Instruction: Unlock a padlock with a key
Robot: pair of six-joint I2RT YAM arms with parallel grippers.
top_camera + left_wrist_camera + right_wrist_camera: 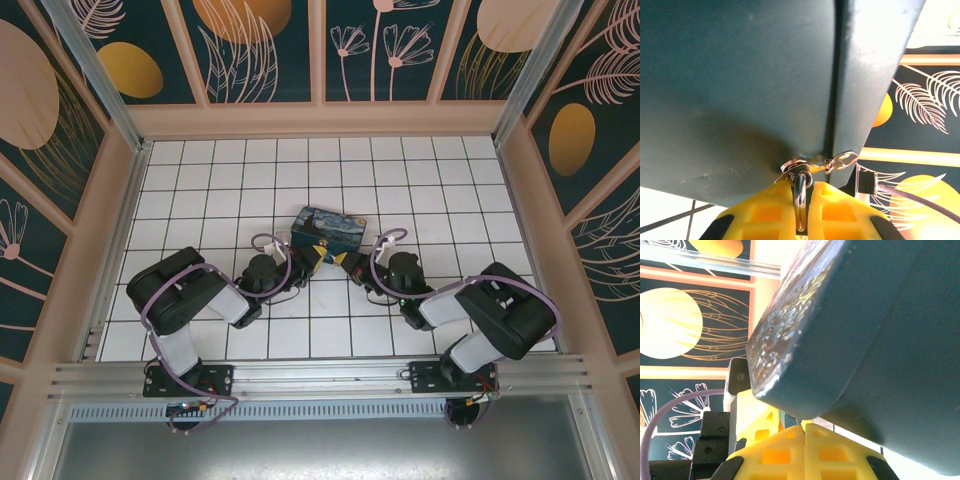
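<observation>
Hanging just above the left fingers (765,215), the padlock (796,172) is showing as a small silvery piece lying against the lower edge of the box (730,90). Its thin metal loop is running down between those two yellow fingers, which are clamping on it with almost no gap. Whether the loop is the shackle or a ring is too small to tell. The box's metal clasp is sticking out sideways from the same cluster, across the lid seam. The right fingers (835,455) are pressing together, their tips sitting right under the box's rounded corner; whether anything thin is caught between them cannot be told. From above, both arms are reaching inward and meeting at the near side of the box, which is sitting mid-way across the white tiled tabletop (330,330).
</observation>
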